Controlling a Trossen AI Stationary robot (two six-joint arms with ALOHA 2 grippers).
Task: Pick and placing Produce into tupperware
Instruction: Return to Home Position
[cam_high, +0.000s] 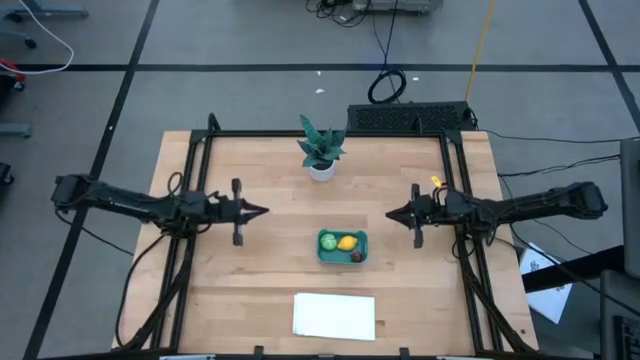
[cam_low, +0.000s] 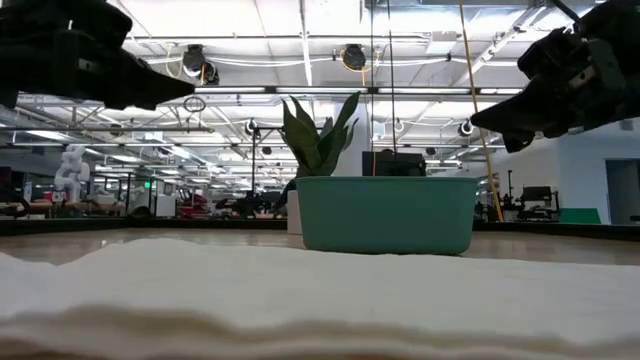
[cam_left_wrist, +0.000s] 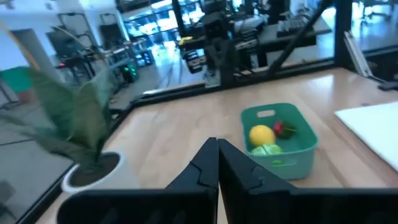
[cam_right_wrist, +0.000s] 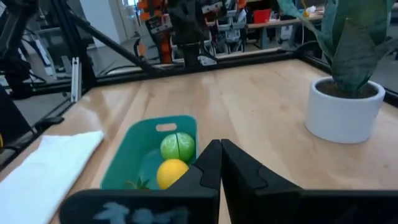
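All three pieces of produce lie inside the tupperware (cam_low: 385, 215): the light-green piece (cam_high: 328, 241), the yellow lemon (cam_high: 347, 242) beside it, and the dark red piece (cam_high: 357, 256) in the corner toward the white sheet (cam_high: 335, 315). The tupperware stands near the middle of the table (cam_high: 270, 270), between the potted plant (cam_high: 321, 150) at one long edge and the white sheet at the opposite edge. It sits flat with its open side up, and its long axis runs parallel to those two edges, from one arm's side to the other's.

The left gripper (cam_high: 262, 210) and right gripper (cam_high: 390, 214) hang above the table on either side of the tupperware, well apart from it. Both point inward, jaws pressed together and holding nothing.

The placing looks finished, so only the retreat remains. Each arm would do best to draw straight back toward its own side edge, staying high enough that neither elbow nor jaws brush the plant's leaves or nudge the tupperware
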